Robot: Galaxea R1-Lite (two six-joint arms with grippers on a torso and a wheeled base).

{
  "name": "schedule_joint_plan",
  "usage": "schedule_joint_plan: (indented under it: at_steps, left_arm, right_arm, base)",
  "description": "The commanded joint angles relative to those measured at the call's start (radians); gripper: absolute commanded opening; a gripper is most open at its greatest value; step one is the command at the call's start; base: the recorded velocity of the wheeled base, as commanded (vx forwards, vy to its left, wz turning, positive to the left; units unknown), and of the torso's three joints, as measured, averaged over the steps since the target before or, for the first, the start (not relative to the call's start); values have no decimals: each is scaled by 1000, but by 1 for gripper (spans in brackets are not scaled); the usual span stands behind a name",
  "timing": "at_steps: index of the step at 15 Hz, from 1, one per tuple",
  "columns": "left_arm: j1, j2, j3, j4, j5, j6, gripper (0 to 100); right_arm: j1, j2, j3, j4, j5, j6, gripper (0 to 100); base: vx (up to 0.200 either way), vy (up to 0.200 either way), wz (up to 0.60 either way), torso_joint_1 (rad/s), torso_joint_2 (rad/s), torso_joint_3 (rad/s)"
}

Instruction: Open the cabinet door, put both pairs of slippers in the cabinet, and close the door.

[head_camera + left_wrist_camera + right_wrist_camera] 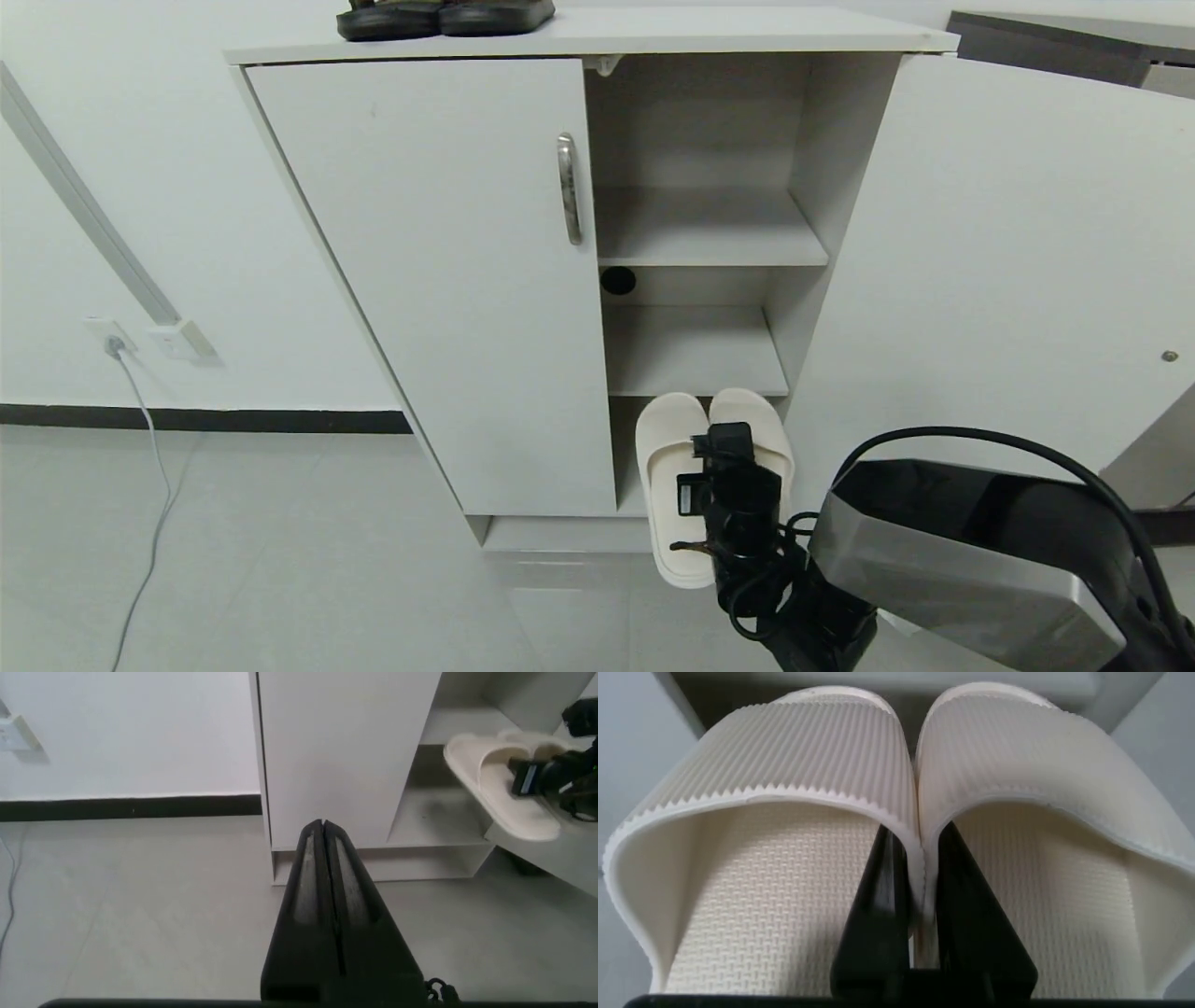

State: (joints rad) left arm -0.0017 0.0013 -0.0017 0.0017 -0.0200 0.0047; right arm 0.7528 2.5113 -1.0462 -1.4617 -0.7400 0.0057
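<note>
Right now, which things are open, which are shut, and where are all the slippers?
right cabinet door: swung open.
left cabinet door: shut.
right gripper: shut on the white slippers.
white slippers: pinched together as a pair, held up in front of the open side, not set down.
dark slippers: lying on the cabinet top.
left gripper: shut, holding nothing.

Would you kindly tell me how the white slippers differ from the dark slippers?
The white slippers are cream and gripped by the right pincer at the cabinet's lowest compartment; the dark slippers are nearly black and rest free on the cabinet top. Both are pairs set side by side.
</note>
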Motion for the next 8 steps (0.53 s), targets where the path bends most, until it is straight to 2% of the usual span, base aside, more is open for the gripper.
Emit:
schedule_joint_plan:
  at_steps: [1, 8]
  left_arm:
    - [0, 2, 0, 0, 0, 0, 0]
    - [0, 2, 0, 0, 0, 0, 0]
  right_arm:
    - [-13, 44, 0, -77, 1, -55, 0]
    - [-16, 46, -3, -77, 2, -55, 0]
  base:
    - [0, 0, 0, 0, 0, 0]
    - [0, 0, 0, 0, 0, 0]
